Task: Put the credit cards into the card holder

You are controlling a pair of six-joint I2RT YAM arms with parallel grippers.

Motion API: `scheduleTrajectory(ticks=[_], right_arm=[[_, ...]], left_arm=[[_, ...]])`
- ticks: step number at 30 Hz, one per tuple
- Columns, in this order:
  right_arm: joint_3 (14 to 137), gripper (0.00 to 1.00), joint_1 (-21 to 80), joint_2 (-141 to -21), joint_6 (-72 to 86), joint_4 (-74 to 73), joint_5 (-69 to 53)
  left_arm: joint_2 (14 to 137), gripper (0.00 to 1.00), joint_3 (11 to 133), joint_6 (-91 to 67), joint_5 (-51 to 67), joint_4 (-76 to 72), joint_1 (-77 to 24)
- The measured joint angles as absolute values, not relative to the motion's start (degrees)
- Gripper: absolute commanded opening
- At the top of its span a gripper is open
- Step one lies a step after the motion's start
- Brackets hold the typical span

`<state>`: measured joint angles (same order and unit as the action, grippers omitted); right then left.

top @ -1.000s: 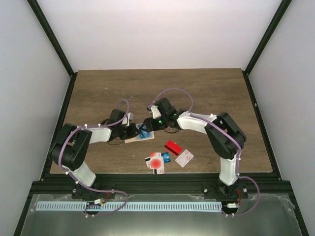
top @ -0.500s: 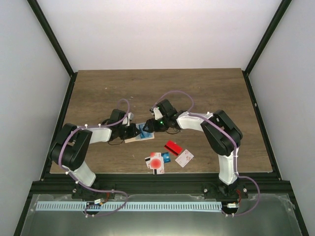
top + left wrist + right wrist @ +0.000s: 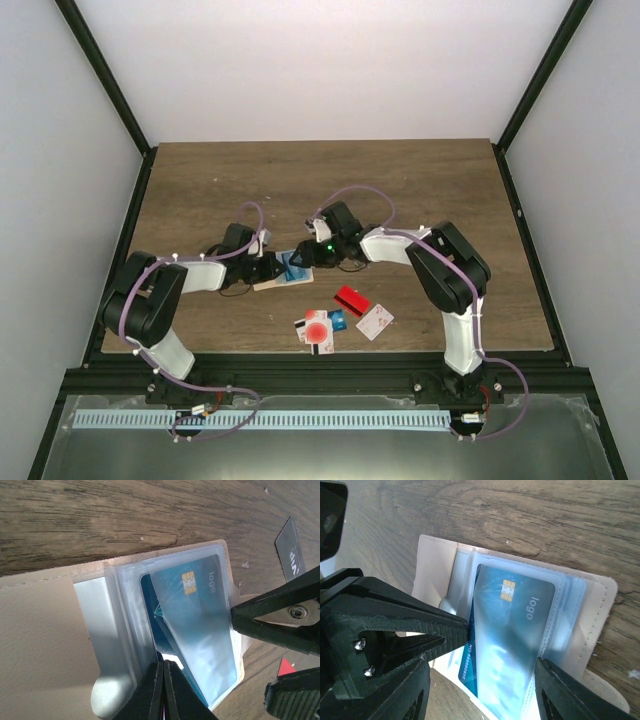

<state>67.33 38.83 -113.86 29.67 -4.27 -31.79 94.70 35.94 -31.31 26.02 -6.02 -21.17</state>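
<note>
The blue card [image 3: 512,630] over the card holder [image 3: 434,562] reads "logo".

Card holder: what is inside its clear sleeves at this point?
A blue card with a gold chip sits partly in the card holder, in its clear sleeve. The edge of a darker blue card shows beneath it. Whatever lies deeper is covered by these two.

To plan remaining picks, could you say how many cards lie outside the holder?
6: dark grey VIP card, red card, white card beside it, overlapping nearer the arms, dotted card, teal card, marked card. Others may hide underneath.
</note>
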Motion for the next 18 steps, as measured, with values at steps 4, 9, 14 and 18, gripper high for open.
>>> scheduleTrajectory(ticks=[4,9,14,18], right_arm=[[66.32,0.58,37.91,-114.24,31.14,-2.02,-35.53],[64.95,0.57,36.84,-114.43,32.97,0.56,-39.92],[63.13,0.56,36.25,-114.45,35.27,3.95,-45.19],[62.52,0.56,36.18,-114.48,37.01,6.55,-49.08]], left_arm=[[94.67,0.04,35.46,-31.31,26.13,-7.01,-21.17],[94.61,0.04,35.14,-31.33,26.15,-7.62,-21.17],[94.59,0.04,35.09,-31.33,26.15,-7.73,-21.17],[94.54,0.04,35.05,-31.31,26.13,-7.77,-21.17]])
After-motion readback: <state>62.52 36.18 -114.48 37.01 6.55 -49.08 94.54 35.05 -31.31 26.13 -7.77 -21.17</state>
